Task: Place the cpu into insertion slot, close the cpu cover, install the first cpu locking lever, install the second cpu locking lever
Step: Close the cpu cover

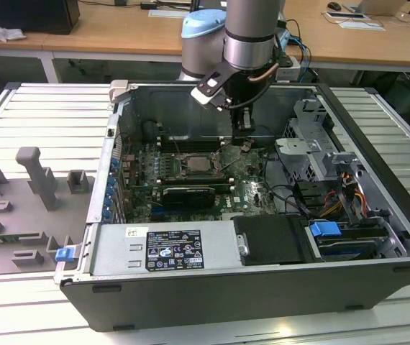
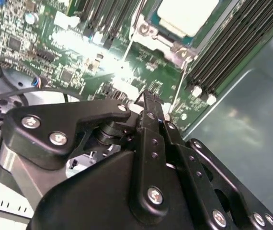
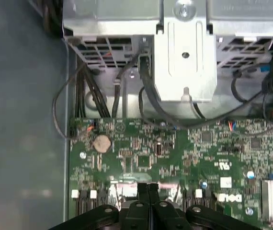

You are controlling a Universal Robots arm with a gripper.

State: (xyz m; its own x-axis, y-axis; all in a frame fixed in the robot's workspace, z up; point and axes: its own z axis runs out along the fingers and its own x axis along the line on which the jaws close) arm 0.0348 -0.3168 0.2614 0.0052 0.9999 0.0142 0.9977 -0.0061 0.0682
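Hand is positioned inside the open computer case, low over the motherboard, with the case set on a slatted tabletop. Fingertips are pressed fully together in both wrist views, and nothing is seen held between them. The cpu is seated in the insertion slot, near the hand, off toward the exterior view's left of it. The cpu cover is laid flat around the chip. A thin silver lever rod is seen just beside the fingertips; contact cannot be told.
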